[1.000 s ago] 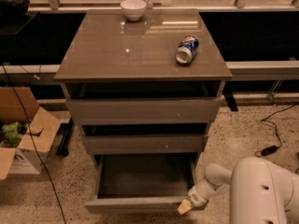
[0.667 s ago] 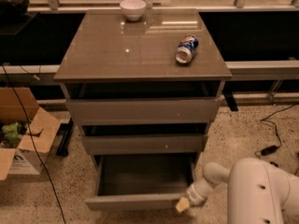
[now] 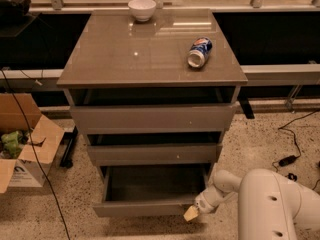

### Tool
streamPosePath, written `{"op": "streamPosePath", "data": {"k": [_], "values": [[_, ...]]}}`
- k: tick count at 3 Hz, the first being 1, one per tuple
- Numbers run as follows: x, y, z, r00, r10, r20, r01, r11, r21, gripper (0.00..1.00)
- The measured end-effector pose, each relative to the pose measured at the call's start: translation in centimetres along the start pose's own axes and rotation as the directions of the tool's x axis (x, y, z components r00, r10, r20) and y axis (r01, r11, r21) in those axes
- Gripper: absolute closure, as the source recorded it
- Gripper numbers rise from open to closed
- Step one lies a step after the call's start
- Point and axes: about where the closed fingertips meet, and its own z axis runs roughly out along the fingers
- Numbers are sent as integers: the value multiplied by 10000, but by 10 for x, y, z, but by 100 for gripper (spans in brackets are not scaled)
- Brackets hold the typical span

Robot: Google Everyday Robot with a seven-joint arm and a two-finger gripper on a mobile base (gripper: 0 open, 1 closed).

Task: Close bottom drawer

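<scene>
Low, end effector (image 3: pixel 191 213) at front corner of open bottom drawer (image 3: pixel 145 208)

Hidden and cut-off parts.
The gripper (image 3: pixel 191 213) sits at the right end of the bottom drawer (image 3: pixel 145 208) front, masking that corner (contact we cannot confirm). The arm (image 3: pixel 272 204) runs off the lower and right edges; the cardboard box (image 3: pixel 20 149) is cut by the left edge; the drawer's back wall lies in shadow.
</scene>
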Motion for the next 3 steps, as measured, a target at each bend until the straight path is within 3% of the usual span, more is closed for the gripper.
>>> {"op": "streamPosePath", "data": {"k": [1,2,3], "values": [[0,0,0,10000,0,0,0,10000,0,100],[-2,-2,3,9992,50,391,-64,9993,373,100],[-20,-16,17,9958,4,911,-103,9940,1085,100]]}}
